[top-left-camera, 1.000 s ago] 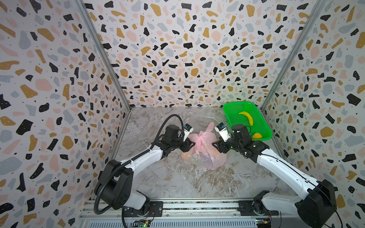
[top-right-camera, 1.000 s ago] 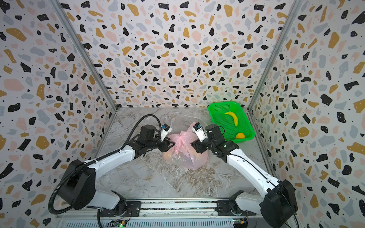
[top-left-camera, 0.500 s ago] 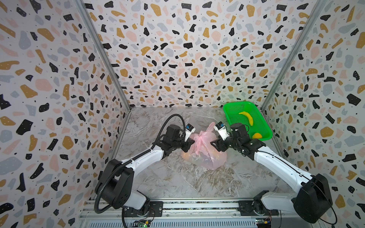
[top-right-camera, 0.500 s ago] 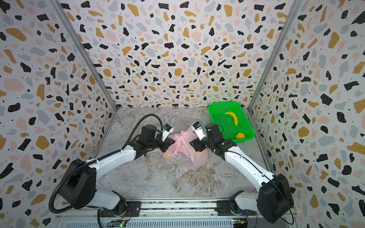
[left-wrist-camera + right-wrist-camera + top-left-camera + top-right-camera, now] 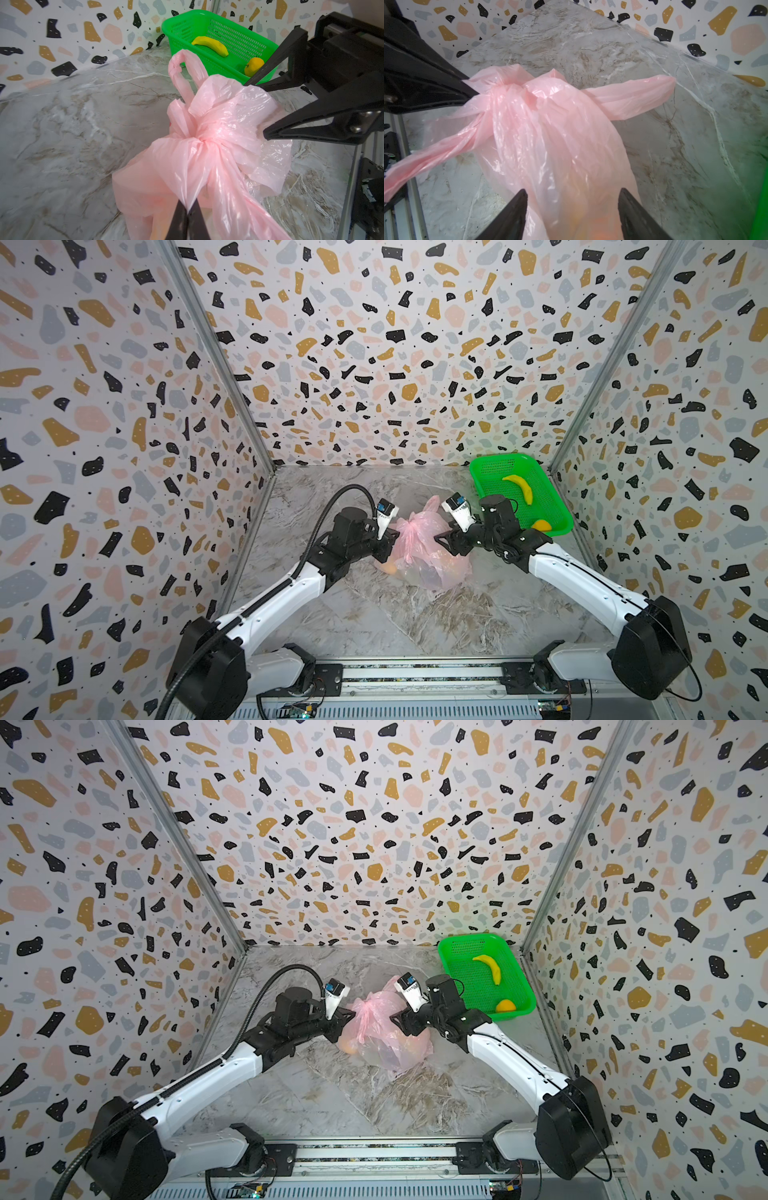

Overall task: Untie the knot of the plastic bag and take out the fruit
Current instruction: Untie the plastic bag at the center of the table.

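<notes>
Marble tabletop [image 5: 374, 614], plastic bag [image 5: 424, 562] upright, knot [image 5: 202, 141] uppermost, loop [image 5: 431, 506] pointing rearward

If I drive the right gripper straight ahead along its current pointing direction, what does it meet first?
The plastic bag: the open right gripper has its fingers either side of the bulging film, the knot farther on. Contact looks near, though depth is unclear.

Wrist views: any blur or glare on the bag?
Left wrist: knot sharp, mild sheen on the bag folds. Right wrist: bag goes soft near the right gripper; basket is only a green blur at the frame edge.
</notes>
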### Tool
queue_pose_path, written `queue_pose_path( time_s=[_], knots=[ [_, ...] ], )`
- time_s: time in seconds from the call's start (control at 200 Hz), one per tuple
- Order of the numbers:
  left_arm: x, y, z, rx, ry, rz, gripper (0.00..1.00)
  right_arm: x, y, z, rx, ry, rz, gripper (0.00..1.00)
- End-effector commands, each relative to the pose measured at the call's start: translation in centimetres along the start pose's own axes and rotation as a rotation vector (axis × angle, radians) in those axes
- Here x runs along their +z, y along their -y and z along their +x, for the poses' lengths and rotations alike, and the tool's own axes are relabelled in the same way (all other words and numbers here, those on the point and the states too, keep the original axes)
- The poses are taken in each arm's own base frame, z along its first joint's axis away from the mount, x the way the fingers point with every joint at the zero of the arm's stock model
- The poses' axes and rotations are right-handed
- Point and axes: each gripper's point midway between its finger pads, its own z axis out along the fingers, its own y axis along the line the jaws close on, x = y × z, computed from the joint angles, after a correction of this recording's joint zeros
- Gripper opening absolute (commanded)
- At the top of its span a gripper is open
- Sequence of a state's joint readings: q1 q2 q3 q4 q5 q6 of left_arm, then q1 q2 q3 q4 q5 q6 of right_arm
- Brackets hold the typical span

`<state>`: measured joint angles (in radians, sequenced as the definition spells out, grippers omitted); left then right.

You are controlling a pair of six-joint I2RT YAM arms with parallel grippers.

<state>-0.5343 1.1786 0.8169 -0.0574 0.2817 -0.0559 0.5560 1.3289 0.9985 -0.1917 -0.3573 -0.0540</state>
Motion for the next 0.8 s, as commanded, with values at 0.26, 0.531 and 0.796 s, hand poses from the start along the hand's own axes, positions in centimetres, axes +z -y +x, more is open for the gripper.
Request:
queue_pose_path(
  time_s=[0.26, 0.531, 0.796],
  knots=[
    [-2.7, -0.2, 3.7, -0.127, -0.052, -0.088, 0.0, -1.2, -4.6, -3.5, -0.094, 0.08, -0.189, 0.7],
    [-3.0, -1.2, 7.0, -0.167, -0.096, -0.152, 0.0, 1.7, -6.6, -3.4, -0.112, 0.061, -0.268, 0.7],
    [-3.4, -0.7, 6.1, -0.148, -0.071, -0.134, 0.0, 4.3, -8.5, -3.5, -0.125, 0.036, -0.301, 0.68]
  ],
)
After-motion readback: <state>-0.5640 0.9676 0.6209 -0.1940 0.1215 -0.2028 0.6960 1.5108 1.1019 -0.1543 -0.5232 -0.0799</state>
